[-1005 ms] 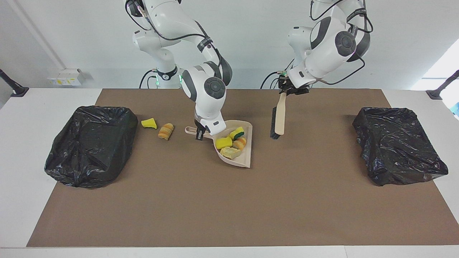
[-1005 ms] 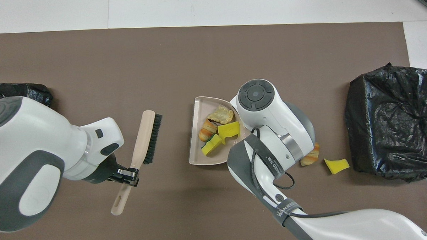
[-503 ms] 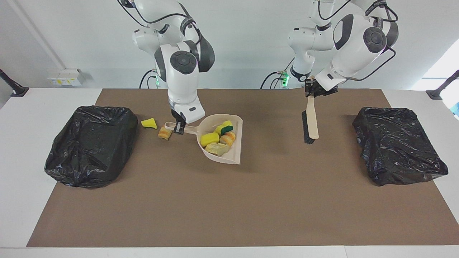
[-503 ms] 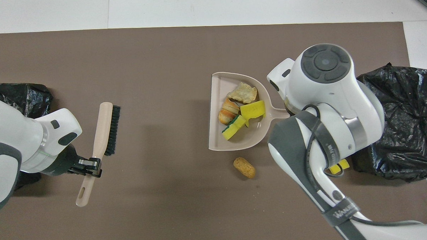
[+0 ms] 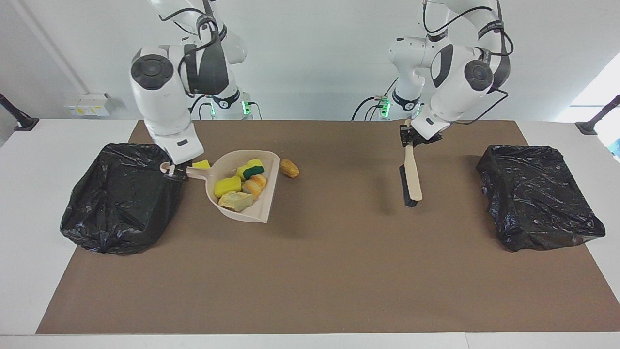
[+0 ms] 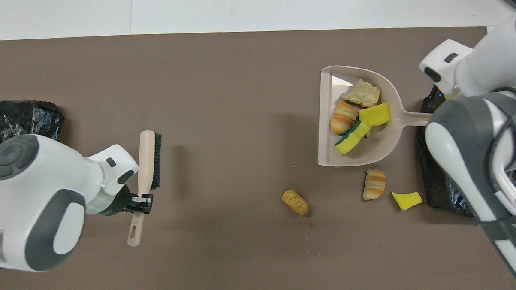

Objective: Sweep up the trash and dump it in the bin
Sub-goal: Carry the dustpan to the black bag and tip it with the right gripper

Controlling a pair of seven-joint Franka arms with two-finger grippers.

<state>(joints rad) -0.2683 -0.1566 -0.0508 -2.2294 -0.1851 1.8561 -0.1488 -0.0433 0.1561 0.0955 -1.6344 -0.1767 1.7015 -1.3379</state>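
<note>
Four pieces of trash (image 5: 240, 186) (image 6: 355, 116) sit in the beige dustpan (image 5: 261, 209) (image 6: 361, 156): two yellow sponge bits (one green-backed) and two bread-like lumps. The pan is lifted off the brown mat (image 5: 310, 271) (image 6: 221, 77), its handle pinched in the shut jaws of the right gripper (image 5: 175, 173) over the edge of a black-bagged bin (image 5: 121, 194) (image 6: 431, 186).

Taking twelve o'clock as pointing away from the robots, three loose pieces lie on the mat around the pan's six: a striped lump (image 6: 374, 184), a yellow wedge (image 5: 201, 164) (image 6: 407, 199) at five, and a tan lump (image 5: 289, 168) (image 6: 295, 202) at seven.

Out at nine o'clock the left gripper (image 5: 411, 138) (image 6: 142, 203), jaws closed on the handle, holds a brush (image 5: 411, 174) (image 6: 147, 166) above the mat. A second bin (image 5: 537, 194) (image 6: 21, 119) sits at the tabletop's left-arm end.
</note>
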